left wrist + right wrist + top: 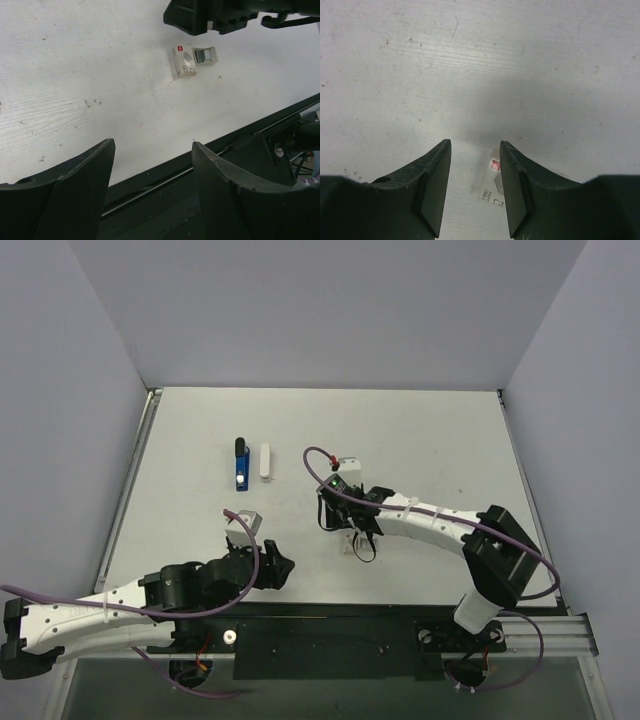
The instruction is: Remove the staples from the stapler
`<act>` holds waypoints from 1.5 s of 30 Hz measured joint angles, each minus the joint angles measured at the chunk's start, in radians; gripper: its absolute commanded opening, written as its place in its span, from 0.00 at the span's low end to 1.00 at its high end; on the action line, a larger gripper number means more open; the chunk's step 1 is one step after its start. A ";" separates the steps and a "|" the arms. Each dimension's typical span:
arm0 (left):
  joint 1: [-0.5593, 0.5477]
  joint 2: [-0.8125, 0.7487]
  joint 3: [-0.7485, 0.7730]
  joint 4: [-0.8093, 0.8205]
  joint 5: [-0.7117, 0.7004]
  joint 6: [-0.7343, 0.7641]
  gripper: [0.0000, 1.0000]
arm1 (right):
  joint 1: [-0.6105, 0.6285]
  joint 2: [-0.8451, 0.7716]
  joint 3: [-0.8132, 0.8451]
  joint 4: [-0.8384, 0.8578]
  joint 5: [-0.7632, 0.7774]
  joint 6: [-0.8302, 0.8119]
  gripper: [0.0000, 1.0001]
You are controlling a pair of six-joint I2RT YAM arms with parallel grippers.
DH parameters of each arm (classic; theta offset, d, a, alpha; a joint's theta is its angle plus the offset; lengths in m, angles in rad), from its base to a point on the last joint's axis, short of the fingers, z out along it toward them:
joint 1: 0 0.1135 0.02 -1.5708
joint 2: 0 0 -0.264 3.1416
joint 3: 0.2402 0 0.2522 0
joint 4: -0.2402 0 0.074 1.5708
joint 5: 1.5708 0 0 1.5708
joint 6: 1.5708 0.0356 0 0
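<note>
1. The stapler [241,465], narrow and blue with a black end and a small white mark, is lying flat on the left-centre of the table [420,430], well apart from both grippers. Nothing is touching it.
2. A pale bar [265,461], slim and rectangular, is lying just beside the stapler and parallel to it, on the side toward the right arm. It is reading as a solid object, not staples, though it is too small to confirm.
3. A small white box [183,61], card-like with a red mark and fine print, is sitting nearer the arms. A grey-silver piece [205,55] with a metallic sheen is jutting from one end.
4. The right gripper [474,143], with matte black wedge fingers, is hanging spread and empty above that box.
5. The left gripper [152,145], of the same make, is gaping and holding nothing.
6. The table surface is showing white, scuffed and faintly grained.
7. Progress is looking late: removal seems done, and what is left appears to be tidying. Whether the stapler is holding more cannot be told.
</note>
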 measured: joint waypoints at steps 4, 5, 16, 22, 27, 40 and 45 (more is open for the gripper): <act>0.000 -0.003 0.000 0.002 0.011 -0.008 0.73 | -0.011 0.105 0.034 0.024 -0.058 -0.050 0.41; 0.000 -0.003 0.000 0.002 0.013 -0.009 0.73 | -0.013 0.126 0.037 0.029 -0.068 -0.058 0.41; 0.000 -0.001 -0.011 0.011 0.020 -0.014 0.73 | -0.018 0.178 0.012 0.051 -0.122 -0.069 0.41; 0.000 0.003 -0.011 0.016 0.021 -0.014 0.73 | -0.017 0.159 -0.031 0.059 -0.119 -0.048 0.41; 0.000 0.002 -0.017 0.024 0.022 -0.014 0.73 | -0.007 0.134 -0.062 0.049 -0.101 -0.024 0.41; 0.000 -0.005 -0.018 0.053 0.042 -0.009 0.73 | 0.105 0.066 -0.080 -0.091 -0.030 0.117 0.41; 0.000 -0.037 -0.035 0.054 0.044 -0.010 0.73 | 0.148 0.052 -0.086 -0.136 -0.014 0.189 0.41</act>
